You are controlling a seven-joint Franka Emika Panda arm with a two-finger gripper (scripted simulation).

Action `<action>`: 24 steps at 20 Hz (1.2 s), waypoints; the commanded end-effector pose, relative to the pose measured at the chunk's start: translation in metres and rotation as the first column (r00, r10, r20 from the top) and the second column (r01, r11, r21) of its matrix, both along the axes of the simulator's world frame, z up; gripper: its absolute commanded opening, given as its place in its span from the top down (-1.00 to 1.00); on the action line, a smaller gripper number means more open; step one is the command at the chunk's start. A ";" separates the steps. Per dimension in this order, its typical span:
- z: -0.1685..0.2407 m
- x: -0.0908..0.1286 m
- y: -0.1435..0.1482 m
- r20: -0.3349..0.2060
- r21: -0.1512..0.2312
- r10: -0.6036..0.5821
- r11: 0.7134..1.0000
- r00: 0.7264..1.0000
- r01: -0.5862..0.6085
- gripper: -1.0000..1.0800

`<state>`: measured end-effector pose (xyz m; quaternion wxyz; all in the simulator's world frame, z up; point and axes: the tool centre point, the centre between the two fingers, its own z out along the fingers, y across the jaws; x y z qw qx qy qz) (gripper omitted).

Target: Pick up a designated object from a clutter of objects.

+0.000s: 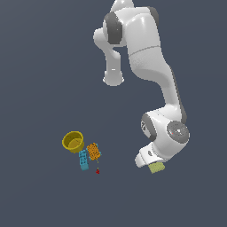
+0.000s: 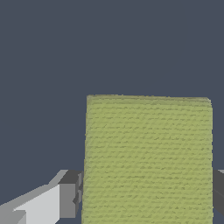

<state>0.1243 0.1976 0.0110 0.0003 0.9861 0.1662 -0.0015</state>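
In the exterior view, the white arm [image 1: 153, 84] is seen bent down over the dark floor [image 1: 40, 66], and the yellow-green pad [image 1: 156, 167] is found just under its wrist, partly hidden by it, well apart from the other items. Those items are grouped toward the exterior view's left — a yellow cup [image 1: 73, 141], a blue brick [image 1: 83, 160] just below it, an orange block [image 1: 93, 151] beside the brick, and a tiny red piece [image 1: 97, 171] a little lower. The gripper's fingers are hidden in this view by its hand. In the wrist view, the pad [image 2: 148, 159] is shown large, its finely textured face filling much of the frame, and the gripper [image 2: 148, 197] is seen closed on it — one finger [image 2: 68, 199] is pressed against one long edge, the other finger [image 2: 218, 192] against the opposite edge. Whether the pad is lifted off the floor cannot be told.
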 end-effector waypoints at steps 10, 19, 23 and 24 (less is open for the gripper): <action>0.052 -0.003 -0.016 0.002 0.000 0.000 1.000 1.000 0.000 1.00; 0.148 -0.008 -0.046 0.002 0.000 0.000 1.000 1.000 0.000 1.00; 0.194 -0.011 -0.060 0.003 0.000 0.001 1.000 1.000 -0.001 1.00; 0.206 -0.011 -0.063 0.003 0.001 0.001 1.000 1.000 -0.001 1.00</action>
